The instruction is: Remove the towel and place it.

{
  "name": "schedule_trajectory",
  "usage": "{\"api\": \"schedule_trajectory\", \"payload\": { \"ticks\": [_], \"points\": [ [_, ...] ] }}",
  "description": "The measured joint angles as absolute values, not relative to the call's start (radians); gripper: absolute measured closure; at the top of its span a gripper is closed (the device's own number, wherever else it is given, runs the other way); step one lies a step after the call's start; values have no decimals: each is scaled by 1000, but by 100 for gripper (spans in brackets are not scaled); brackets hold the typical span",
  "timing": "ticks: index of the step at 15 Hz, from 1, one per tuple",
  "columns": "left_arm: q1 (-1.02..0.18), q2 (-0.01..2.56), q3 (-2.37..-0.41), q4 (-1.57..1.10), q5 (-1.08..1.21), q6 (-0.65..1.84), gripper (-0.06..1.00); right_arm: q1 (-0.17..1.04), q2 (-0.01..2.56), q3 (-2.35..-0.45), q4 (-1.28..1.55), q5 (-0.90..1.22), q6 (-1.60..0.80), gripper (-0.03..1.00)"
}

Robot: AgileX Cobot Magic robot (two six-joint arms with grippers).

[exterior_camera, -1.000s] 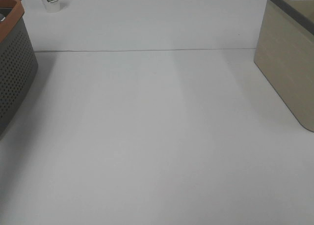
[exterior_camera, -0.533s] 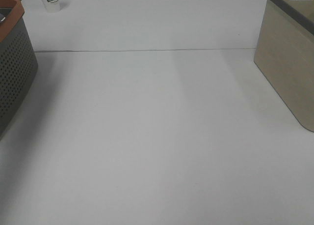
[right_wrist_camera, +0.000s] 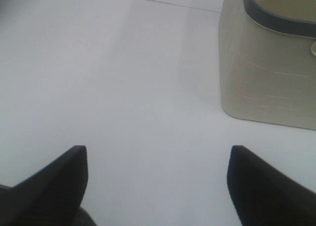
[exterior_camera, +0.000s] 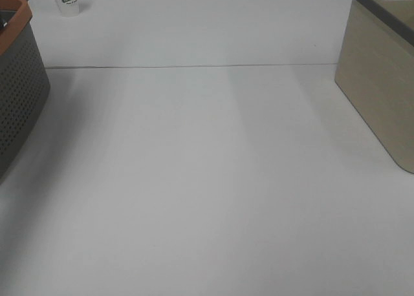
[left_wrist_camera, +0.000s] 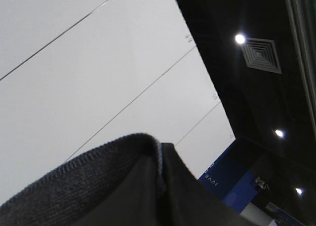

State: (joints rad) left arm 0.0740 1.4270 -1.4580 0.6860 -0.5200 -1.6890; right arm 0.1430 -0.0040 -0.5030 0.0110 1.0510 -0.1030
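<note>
The towel (left_wrist_camera: 94, 179), dark charcoal terry with a stitched edge, fills the lower part of the left wrist view, tight against a smooth dark part of the left gripper (left_wrist_camera: 190, 196). That camera looks up at a pale wall and a dark ceiling. The cloth hides the left jaws, and I cannot tell whether it is pinched between them. My right gripper (right_wrist_camera: 158, 149) stands open over bare white table, with nothing between its two dark fingertips (right_wrist_camera: 64, 171). Neither arm nor the towel appears in the exterior high view.
A grey perforated basket with an orange rim (exterior_camera: 19, 89) stands at the table's left edge. A beige bin with a dark rim (exterior_camera: 381, 83) stands at the right, also in the right wrist view (right_wrist_camera: 266, 68). A white paper cup (exterior_camera: 68, 0) sits at the far left back.
</note>
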Motion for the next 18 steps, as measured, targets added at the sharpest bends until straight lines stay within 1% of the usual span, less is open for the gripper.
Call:
{"api": "schedule_trajectory", "payload": {
  "ticks": [2,3,5,8,12,14,15,18],
  "points": [
    [74,1425,-1515,730,-523,-1710,94,143,-4,-503,11,1051,-103,20],
    [74,1423,-1552,822,-527,-1799,94,143,-4,-503,11,1051,-103,20],
    [62,1423,-1555,928,-528,-1886,94,143,-4,-503,11,1051,-103,20],
    [-16,1448,-1557,1092,-537,-2006,94,143,-4,-503,11,1051,-103,20],
    [-120,1527,-1557,1196,-612,-2029,94,143,-4,-503,11,1051,-103,20],
    [-143,1553,-1557,1221,-646,-2029,94,143,-4,-503,11,1051,-103,20],
    [-151,1577,-1557,1273,-720,-2030,94,143,-4,-503,11,1051,-103,20],
    [-151,1598,-1557,1428,-825,-2075,94,143,-4,-503,11,1051,-91,20]
  ]
}}
